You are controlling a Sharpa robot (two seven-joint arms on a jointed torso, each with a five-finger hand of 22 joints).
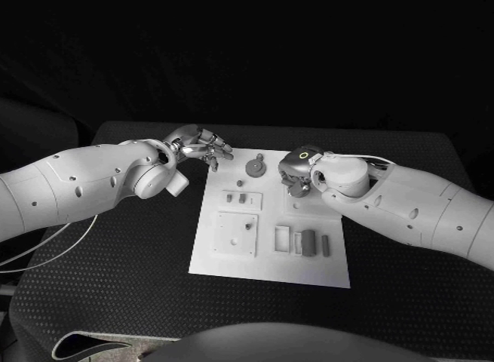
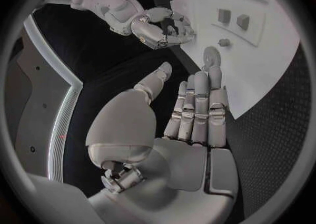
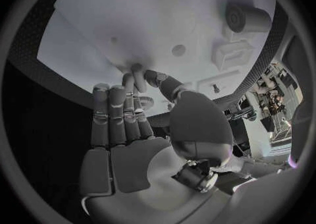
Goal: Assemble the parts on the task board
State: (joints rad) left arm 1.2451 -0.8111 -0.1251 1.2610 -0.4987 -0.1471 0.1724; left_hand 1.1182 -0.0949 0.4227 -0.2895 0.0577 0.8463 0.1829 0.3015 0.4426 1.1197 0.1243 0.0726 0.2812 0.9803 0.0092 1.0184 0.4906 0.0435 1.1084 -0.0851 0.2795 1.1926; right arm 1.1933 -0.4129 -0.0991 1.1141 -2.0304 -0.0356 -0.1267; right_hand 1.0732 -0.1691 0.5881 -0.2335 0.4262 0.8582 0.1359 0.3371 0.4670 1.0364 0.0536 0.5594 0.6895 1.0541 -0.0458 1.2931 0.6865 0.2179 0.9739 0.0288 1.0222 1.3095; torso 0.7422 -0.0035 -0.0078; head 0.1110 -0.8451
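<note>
Two robot hands at the far end of a white task board (image 1: 271, 260) on a black bench (image 1: 116, 286).
We see the left robot hand (image 1: 200, 143) released, fingers straight; the right robot hand (image 1: 298, 177) pinches a small part (image 3: 136, 68); no writing is legible.

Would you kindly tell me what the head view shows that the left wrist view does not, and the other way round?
Head view: the long grey parts at the near end of the task board. Left wrist view: the bare palm of the left hand, fingers straight, holding nothing. Both: the task board, the round part near its far edge, and the right hand over that far end.
</note>
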